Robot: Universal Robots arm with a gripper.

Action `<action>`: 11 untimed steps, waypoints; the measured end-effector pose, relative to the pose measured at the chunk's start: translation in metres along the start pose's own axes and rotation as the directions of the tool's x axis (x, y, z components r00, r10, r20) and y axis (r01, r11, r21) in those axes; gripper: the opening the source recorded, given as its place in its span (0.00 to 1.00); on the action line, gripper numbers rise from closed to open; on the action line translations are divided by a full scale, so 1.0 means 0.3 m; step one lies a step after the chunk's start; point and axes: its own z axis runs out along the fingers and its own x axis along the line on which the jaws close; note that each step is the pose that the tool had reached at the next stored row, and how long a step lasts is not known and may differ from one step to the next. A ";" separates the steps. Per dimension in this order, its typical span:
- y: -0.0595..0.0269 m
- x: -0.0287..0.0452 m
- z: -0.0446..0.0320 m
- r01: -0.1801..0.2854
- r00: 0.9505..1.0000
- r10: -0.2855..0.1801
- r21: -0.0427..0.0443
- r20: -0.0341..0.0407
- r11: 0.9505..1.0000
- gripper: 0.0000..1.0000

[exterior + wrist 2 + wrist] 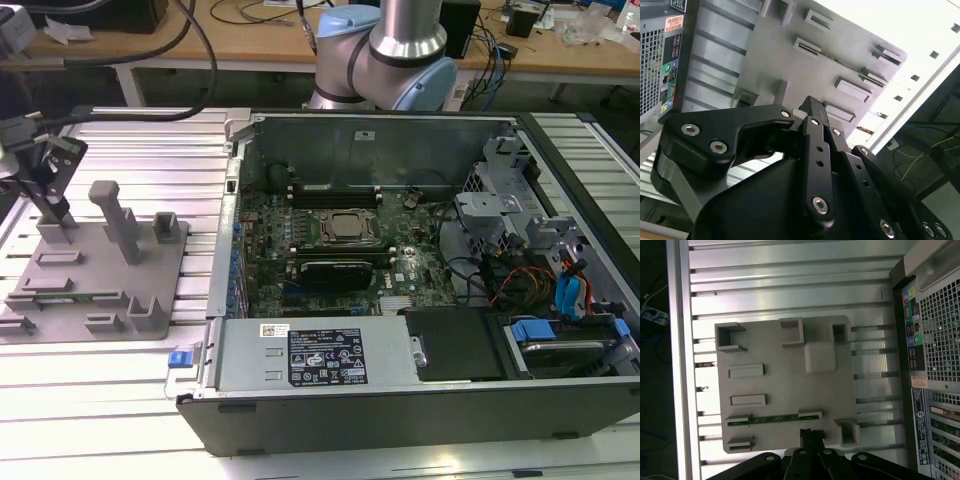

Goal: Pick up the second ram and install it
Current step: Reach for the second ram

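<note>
"Exterior view first: where did the tool sit?"

"At the exterior view's left, over the far end of the grey fixture plate on the ribbed counter. Fingertips were drawn together with nothing between them. They did not touch the plate."

"And the second ram?"

"On the plate, in a row of holders nearer the camera than the tool and apart from it. It read as a thin green strip, long and narrow."

"Did the first wrist view add anything?"

"Yes. It looked straight down on the plate. The second ram showed as a green line with small dark marks, held between two raised holders. The tool tapered to one closed tip just beside that row."

"What differed between the views?"

"The exterior view looked into the open computer case at the motherboard. The first wrist view showed the case's perforated rear panel instead. The second wrist view showed the tool and its black bolted linkages, with the plate beyond."
</note>
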 end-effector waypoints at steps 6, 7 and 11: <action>-0.036 0.041 0.036 0.000 1.000 0.000 0.001 -0.009 1.000 0.08; -0.041 0.049 0.043 0.000 1.000 0.000 0.001 -0.010 1.000 0.08; -0.052 0.089 0.073 -0.001 1.000 0.001 0.001 -0.012 1.000 0.08</action>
